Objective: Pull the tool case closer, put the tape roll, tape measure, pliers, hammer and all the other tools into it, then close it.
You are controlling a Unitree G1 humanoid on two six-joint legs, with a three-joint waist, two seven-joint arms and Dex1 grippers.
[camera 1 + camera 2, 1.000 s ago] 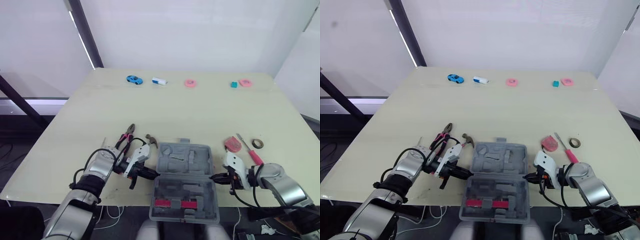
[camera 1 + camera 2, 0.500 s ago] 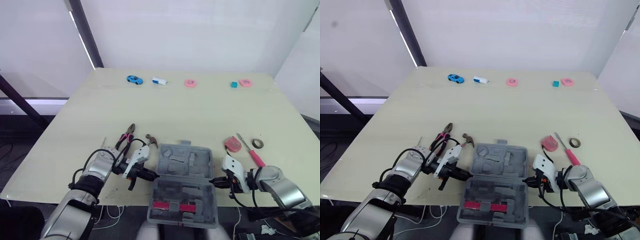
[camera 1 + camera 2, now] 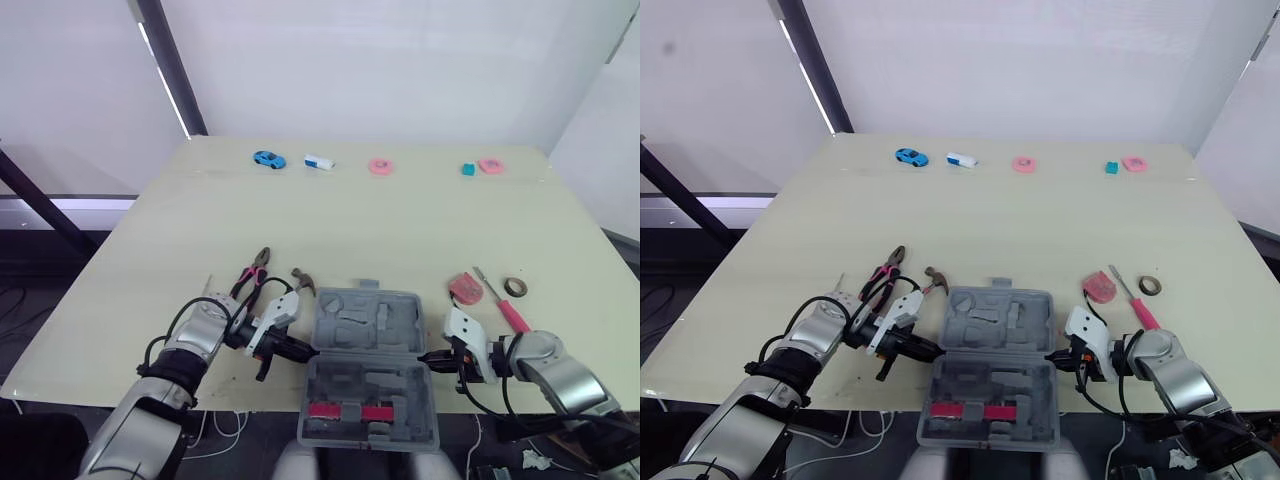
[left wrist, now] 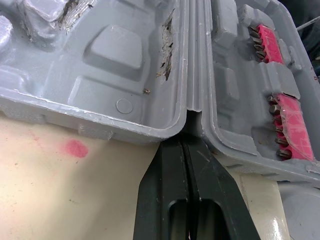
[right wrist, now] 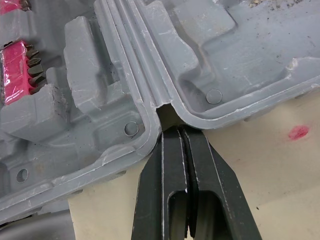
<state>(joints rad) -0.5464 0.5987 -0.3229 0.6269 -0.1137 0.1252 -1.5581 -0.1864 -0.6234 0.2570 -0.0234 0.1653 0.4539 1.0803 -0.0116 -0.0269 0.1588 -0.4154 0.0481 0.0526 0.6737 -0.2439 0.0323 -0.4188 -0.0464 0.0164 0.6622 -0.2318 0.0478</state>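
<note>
Two end effectors (image 4: 186, 144) (image 5: 181, 132), apparently at hinge (image 4: 192, 60)

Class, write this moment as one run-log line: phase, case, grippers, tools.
phase: pull tool case closer; case state: open; left gripper: shut at hinge; right gripper: shut at hinge; pliers, hammer: outside case

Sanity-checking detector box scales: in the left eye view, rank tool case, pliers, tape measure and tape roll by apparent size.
1. tool case
2. pliers
3. tape measure
4. tape roll
All lie about equally near the camera, so the order holds.
</note>
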